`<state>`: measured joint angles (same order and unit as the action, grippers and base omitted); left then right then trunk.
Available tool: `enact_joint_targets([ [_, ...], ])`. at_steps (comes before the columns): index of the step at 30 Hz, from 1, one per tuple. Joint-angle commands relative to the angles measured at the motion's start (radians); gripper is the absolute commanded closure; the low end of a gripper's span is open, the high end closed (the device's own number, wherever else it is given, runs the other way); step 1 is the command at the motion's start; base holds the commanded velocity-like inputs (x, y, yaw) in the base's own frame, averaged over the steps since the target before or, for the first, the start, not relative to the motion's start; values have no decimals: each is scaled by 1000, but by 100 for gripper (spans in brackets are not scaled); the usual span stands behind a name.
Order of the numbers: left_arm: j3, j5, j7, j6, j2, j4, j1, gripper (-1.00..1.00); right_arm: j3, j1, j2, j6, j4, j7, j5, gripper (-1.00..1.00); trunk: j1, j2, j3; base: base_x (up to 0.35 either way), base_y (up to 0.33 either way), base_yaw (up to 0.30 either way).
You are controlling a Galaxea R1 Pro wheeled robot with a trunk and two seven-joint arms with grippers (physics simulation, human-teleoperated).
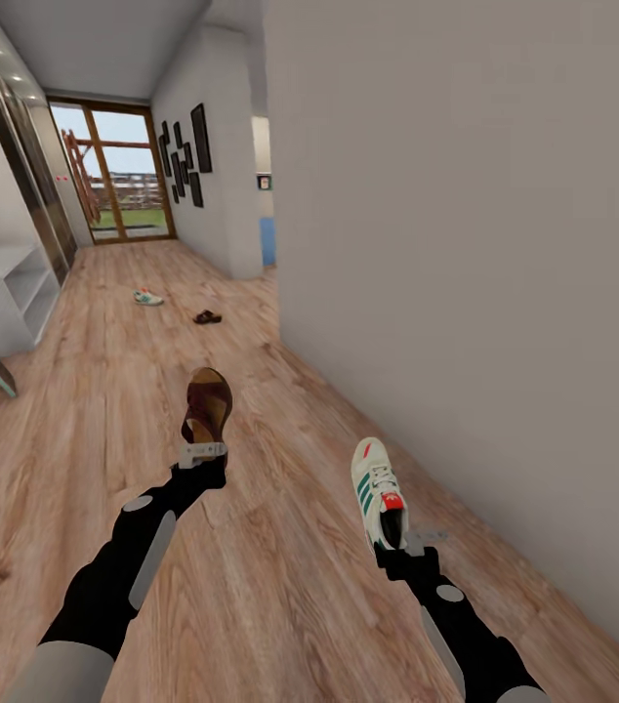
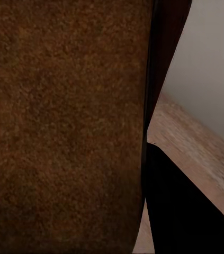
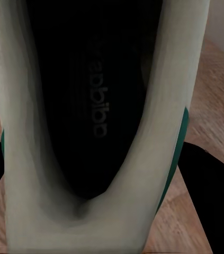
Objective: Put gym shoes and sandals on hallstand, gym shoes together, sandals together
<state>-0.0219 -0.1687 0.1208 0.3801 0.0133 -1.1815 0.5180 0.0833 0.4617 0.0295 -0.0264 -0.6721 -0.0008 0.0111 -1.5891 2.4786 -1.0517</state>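
- we are clamping our left gripper [image 1: 202, 453] on the heel end of one sandal [image 1: 207, 401], its fingers closed tight on it, so the brown shoe is sticking forward and up, clear of the corridor floor [image 1: 104, 420]; holding it by the back end is leaving the toe free to go onto a shelf first.
- in the left wrist view the sandal's [image 2: 64, 127] brown surface is sitting right against the lens, which fits a grip close to its end.
- we are pinching our right gripper [image 1: 399, 543] on the heel of one gym shoe [image 1: 376, 488], closed on its sides behind the opening; the shoe is pointing away from us, toe ahead, off the floor.
- the right wrist view is looking down into that gym shoe's [image 3: 98, 116] dark opening, so we judge the grip is at the back collar.
- carrying one shoe per arm is letting us make fewer trips, we think.
- farther down the corridor the second gym shoe [image 1: 148, 298] and the second sandal [image 1: 207, 316] are lying on the floor, near each other but apart.
- the hallstand [image 1: 2, 288] is standing at our left against the wall, pale shelves open; we are judging it as the drop-off point once we turn toward it.
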Motion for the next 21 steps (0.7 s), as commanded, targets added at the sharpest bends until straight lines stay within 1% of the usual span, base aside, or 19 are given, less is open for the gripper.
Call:
enact_joint_targets([
  [1,-1,-7,0,7,1,-1,1,100,1,0,0,-3,-1,-1,1,100,1,0,-1,-212,-235,297],
  [6,-1,-7,0,7,1,-1,1,100,1,0,0,-3,-1,-1,1,100,1,0,-1,-226,-215,257],
  [14,-1,-7,0,8,0,-2,1,100,1,0,0,-3,-1,-1,1,100,1,0,-1,-236,-201,52],
  [21,-1,-8,0,8,0,-3,1,100,1,0,0,-3,-1,-1,1,100,1,0,-1,-236,-200,253],
])
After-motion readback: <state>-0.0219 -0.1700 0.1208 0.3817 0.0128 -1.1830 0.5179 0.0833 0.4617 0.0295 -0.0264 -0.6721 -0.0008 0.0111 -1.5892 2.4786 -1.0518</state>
